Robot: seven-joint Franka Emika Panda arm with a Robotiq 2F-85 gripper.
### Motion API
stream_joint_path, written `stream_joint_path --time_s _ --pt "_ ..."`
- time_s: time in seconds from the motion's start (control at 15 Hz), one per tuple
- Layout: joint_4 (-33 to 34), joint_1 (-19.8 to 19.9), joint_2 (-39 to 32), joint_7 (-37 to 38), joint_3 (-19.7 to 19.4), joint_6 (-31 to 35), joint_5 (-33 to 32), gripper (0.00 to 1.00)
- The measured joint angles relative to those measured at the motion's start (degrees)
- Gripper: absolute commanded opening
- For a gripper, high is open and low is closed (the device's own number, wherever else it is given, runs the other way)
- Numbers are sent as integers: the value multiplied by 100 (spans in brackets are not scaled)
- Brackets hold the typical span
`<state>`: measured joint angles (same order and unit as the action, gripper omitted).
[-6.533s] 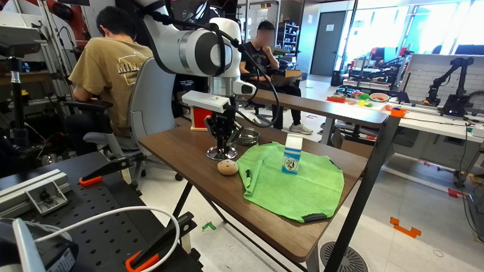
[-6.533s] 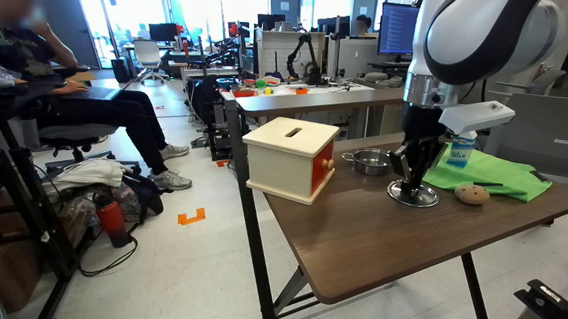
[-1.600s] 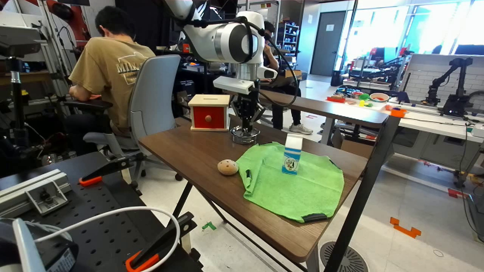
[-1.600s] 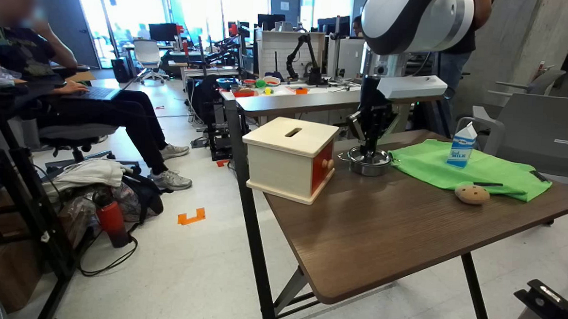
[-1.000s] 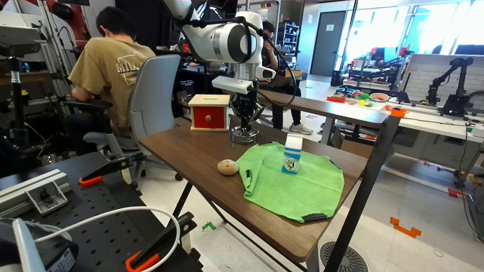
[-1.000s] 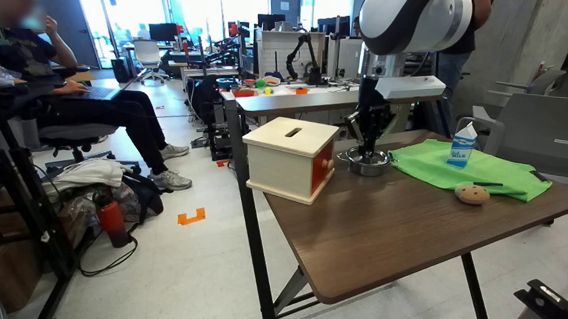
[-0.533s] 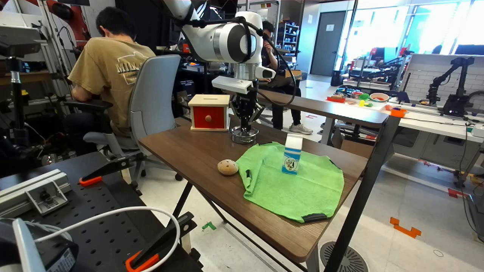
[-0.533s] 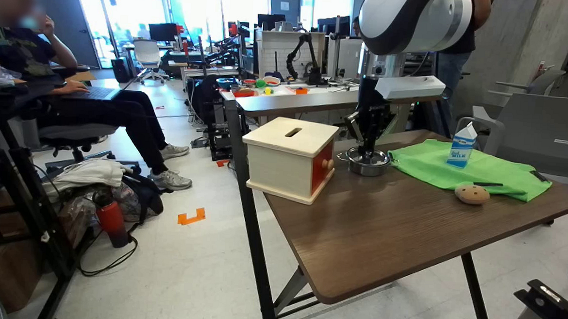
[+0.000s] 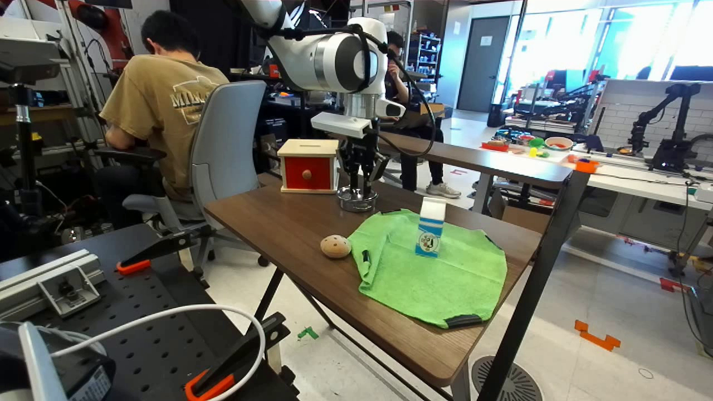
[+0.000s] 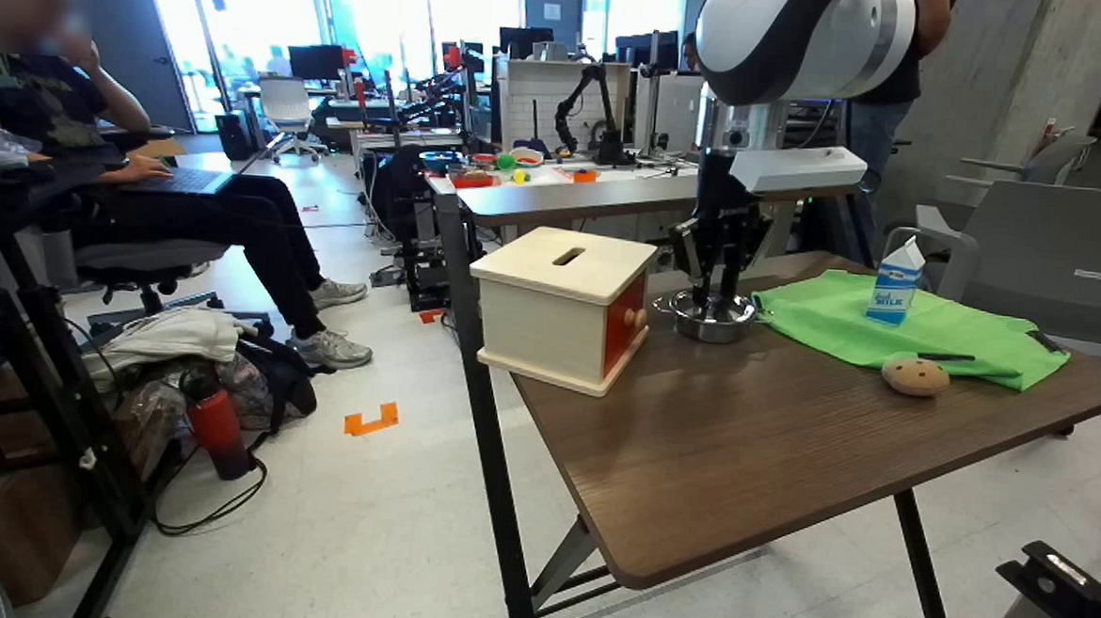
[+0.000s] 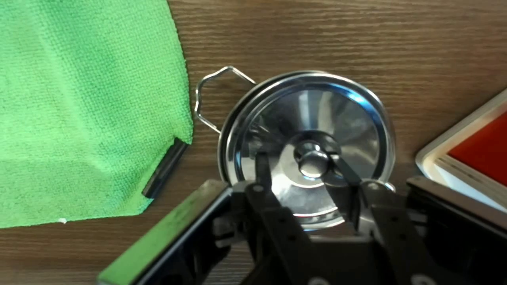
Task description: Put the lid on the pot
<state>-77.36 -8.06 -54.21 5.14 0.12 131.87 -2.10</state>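
Bright windows [image 9: 640, 33], pale floor [image 9: 640, 312]

White light filled the windows in an exterior view, well beyond the right corner of the worktop [image 9: 273, 217]. A grey door [image 9: 483, 67] stood past the far edge, and a grey office chair [image 9: 228, 139] near the left corner. Orange tape [image 9: 599, 338] marked the floor off the right edge. In an exterior view, a concrete-grey pillar [image 10: 1006, 69] rose beyond the far edge.

Brown, wood-grained table [image 10: 768, 471], bearing directly on its top: a pale, red-fronted box [image 10: 540, 323]; a green cloth [image 9: 434, 289]; a silvery pot [image 10: 711, 332], between box and cloth; and a tan, spotted lump [image 9: 335, 247], just beside the cloth.
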Motion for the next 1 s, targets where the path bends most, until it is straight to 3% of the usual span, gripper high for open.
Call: stream_joint_path --time_s 0.27,0.73,1.0 --pt "1 56 36 -45 87 -269 48 100" --pt "-221 256 671 -257 173 -780 236 100" --pt "-1019 496 1440 -576 219 -1115 391 100"
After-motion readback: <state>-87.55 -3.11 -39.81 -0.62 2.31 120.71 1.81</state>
